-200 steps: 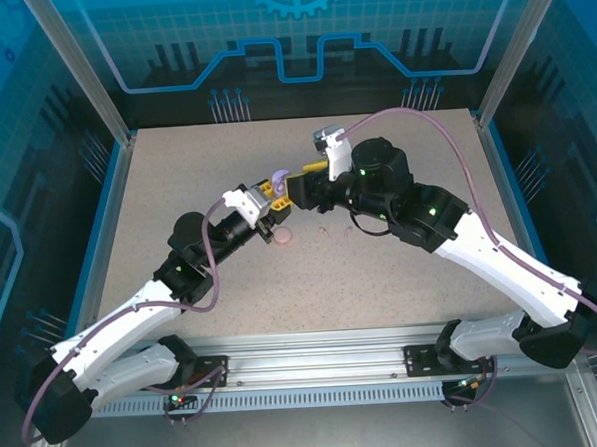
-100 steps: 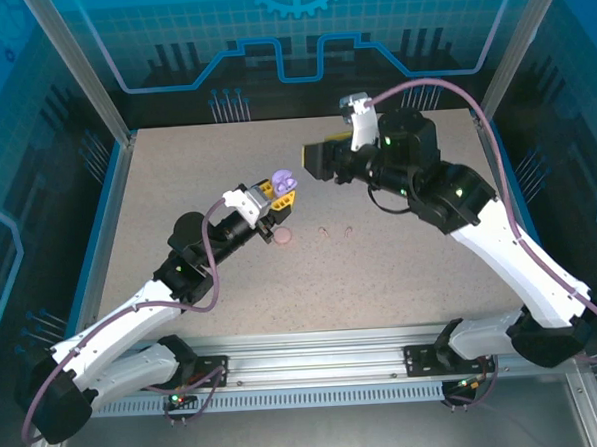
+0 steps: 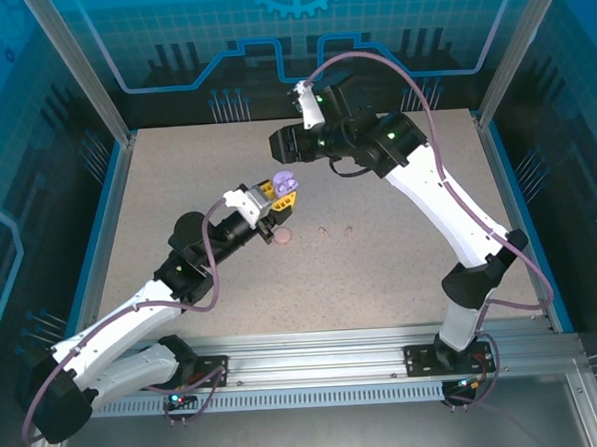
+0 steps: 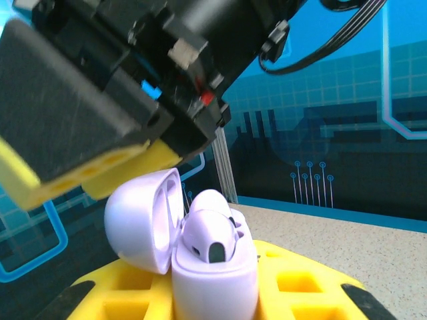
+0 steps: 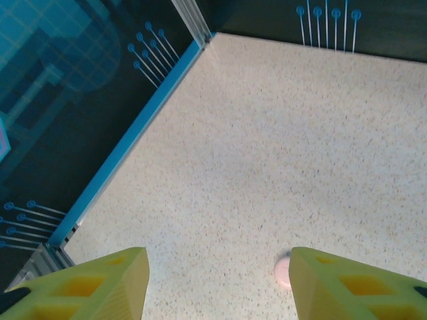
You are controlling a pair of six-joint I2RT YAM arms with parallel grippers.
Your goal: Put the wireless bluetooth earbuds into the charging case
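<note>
While the open charging case [image 3: 283,180] is clenched by the left gripper [image 3: 278,193], its lid is presumably to be closed.
Top: small pink pieces lie on the table [image 3: 401,268], near-right of it. Left wrist: two buds are seated. Right wrist: the right gripper [image 5: 219,267] is released and empty; a square descent is advised.

Two jointed robot arms: the left arm [image 3: 114,328] and the right arm [image 3: 453,210] have glossy white shells, black cylindrical joints with small green lights, looping mauve cables [image 3: 370,58], and yellow square-holed plastic fingers [image 5: 93,283].
</note>
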